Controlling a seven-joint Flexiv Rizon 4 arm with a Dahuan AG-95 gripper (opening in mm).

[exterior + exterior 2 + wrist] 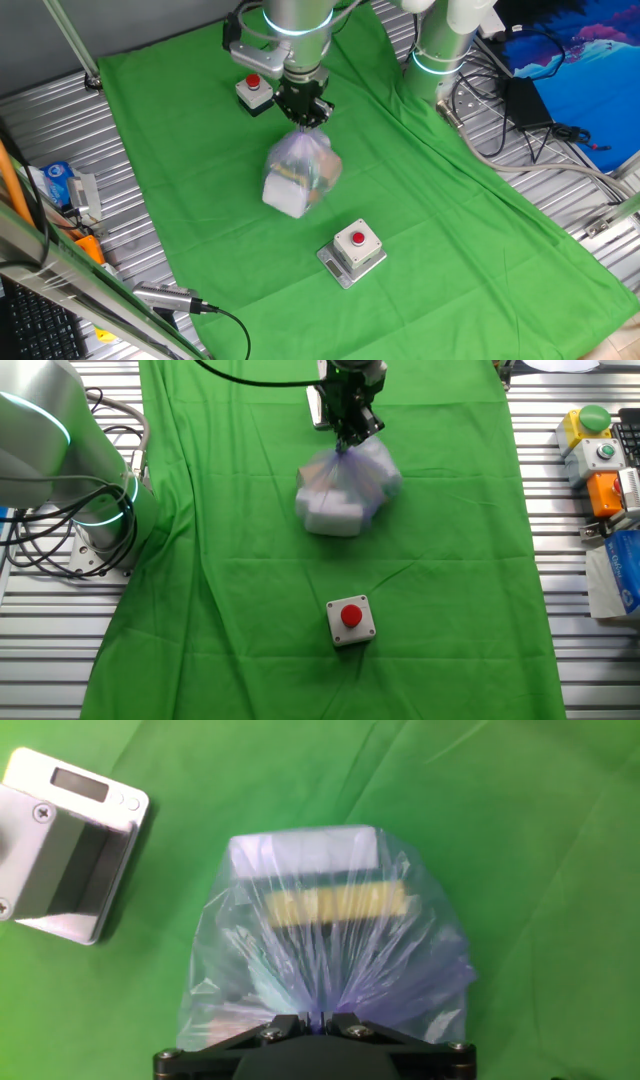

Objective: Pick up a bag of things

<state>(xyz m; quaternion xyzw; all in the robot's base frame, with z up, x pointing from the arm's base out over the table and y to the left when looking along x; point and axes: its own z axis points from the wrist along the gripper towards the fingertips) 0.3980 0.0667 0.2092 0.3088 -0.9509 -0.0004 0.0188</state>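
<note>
The arm [298,28] is glossy silver-grey with a glowing cyan ring just above its wrist. Below the ring sits the black gripper [303,108], compact and angular. From the hand view its two black fingers [283,1026] carry small silver screw heads, with more screws at the outer corners of the dark body behind them.

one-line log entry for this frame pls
phase: grasp | gripper: shut on gathered top of bag of things | bag: hanging from gripper, lift-off unclear | surface: green cloth | nearby: red-button box
</note>
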